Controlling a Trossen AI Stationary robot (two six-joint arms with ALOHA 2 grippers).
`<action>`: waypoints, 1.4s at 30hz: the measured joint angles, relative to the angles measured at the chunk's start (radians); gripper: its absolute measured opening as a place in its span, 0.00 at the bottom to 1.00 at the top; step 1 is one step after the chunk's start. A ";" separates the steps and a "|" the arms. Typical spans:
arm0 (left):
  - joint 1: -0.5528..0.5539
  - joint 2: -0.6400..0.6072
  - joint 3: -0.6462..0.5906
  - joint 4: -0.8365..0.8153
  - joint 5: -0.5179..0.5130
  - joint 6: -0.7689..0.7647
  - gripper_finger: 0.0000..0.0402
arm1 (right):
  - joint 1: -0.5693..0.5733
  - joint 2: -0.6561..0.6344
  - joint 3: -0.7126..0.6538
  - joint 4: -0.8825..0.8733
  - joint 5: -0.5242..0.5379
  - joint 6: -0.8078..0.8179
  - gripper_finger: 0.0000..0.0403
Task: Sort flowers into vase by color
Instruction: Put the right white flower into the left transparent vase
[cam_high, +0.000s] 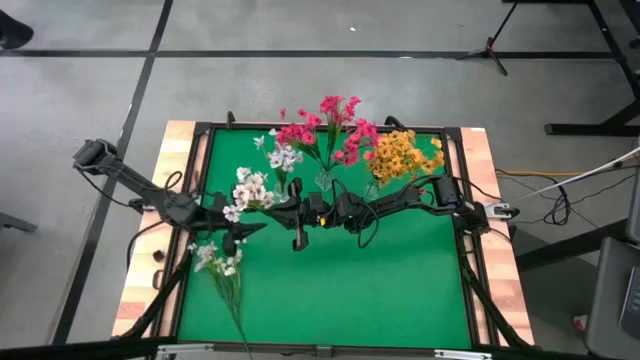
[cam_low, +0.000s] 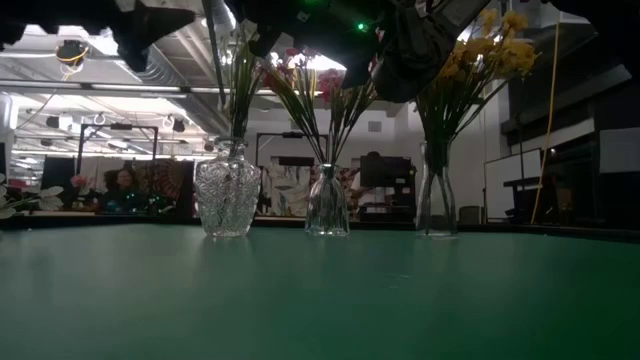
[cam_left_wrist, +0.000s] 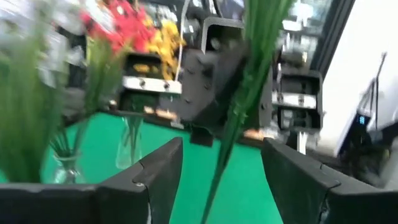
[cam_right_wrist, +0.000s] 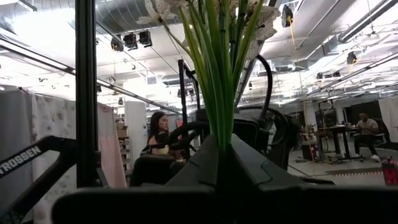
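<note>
- Here my right gripper (cam_right_wrist: 217, 163) is clamped on a white sprig's (cam_high: 252, 188) stems, frame centre.
- Left gripper (cam_left_wrist: 221, 168) gapes around them.
- Probably light, springy: grip low.

- green table mat (cam_high: 400, 280), light wood border (cam_high: 500, 290)
- magenta-pink flowers (cam_high: 325, 128), green stems
- yellow-orange flowers (cam_high: 400, 155)
- white flowers (cam_high: 250, 190), second white sprig (cam_high: 218, 260) on mat
- clear cut-pattern vase (cam_low: 227, 195)
- black arms, black fingers (cam_left_wrist: 158, 177)
</note>
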 joint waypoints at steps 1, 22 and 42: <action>0.008 0.023 0.018 -0.023 0.019 -0.005 0.54 | 0.000 0.000 0.000 0.000 0.000 0.000 0.05; 0.110 0.128 0.088 -0.021 0.134 -0.048 0.60 | 0.000 0.000 0.000 -0.025 -0.025 0.047 0.06; 0.130 0.131 0.088 -0.014 0.099 -0.054 0.13 | -0.001 -0.002 0.001 -0.087 -0.005 0.123 0.13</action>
